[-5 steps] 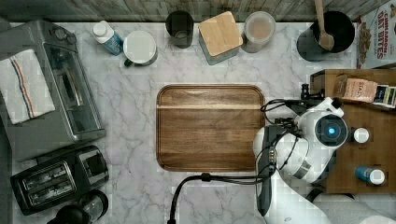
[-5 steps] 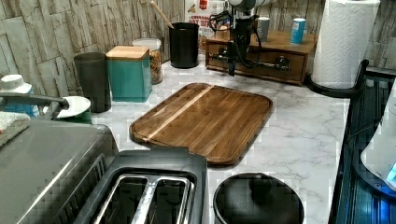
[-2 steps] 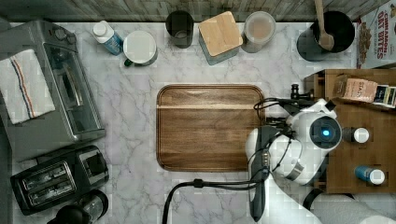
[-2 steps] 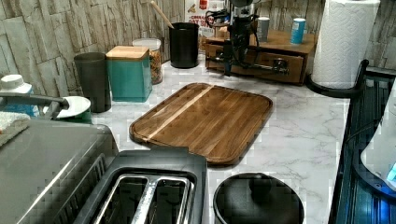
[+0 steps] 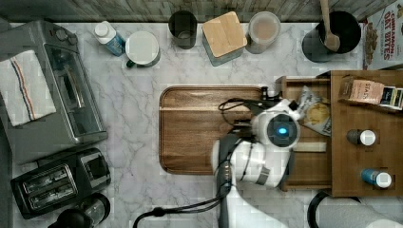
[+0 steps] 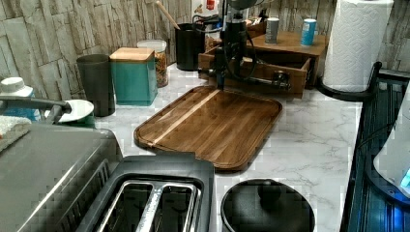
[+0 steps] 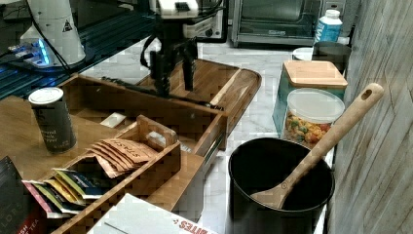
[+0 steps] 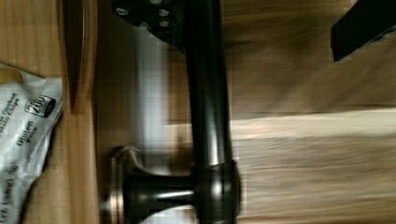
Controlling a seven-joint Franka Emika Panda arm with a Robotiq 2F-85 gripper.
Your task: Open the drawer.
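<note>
The wooden drawer (image 5: 311, 164) stands pulled out of its cabinet (image 5: 366, 156) toward the wooden tray (image 5: 190, 128). A snack bag (image 5: 314, 112) and a white packet (image 5: 309, 147) lie inside it. Its black bar handle (image 8: 208, 93) runs along the front panel (image 6: 270, 71). My gripper (image 7: 174, 80) is open, pointing down over the handle (image 7: 146, 90), one finger on each side of the bar. The finger (image 8: 149, 21) on the drawer's side sits against the bar; the other finger (image 8: 362, 28) stands well clear of it. In the top view the arm's wrist (image 5: 280, 129) covers the drawer front.
The tray lies right in front of the drawer. A black pot with a wooden spoon (image 5: 332, 31), a jar (image 5: 263, 28) and a teal canister (image 5: 223, 31) line the back wall. Cans (image 6: 308, 31) stand on the cabinet, next to a paper towel roll (image 6: 355, 43).
The drawer has slid out of the cabinet toward the tray, to the top view's left. My gripper moved the same way with the handle between its fingers.
</note>
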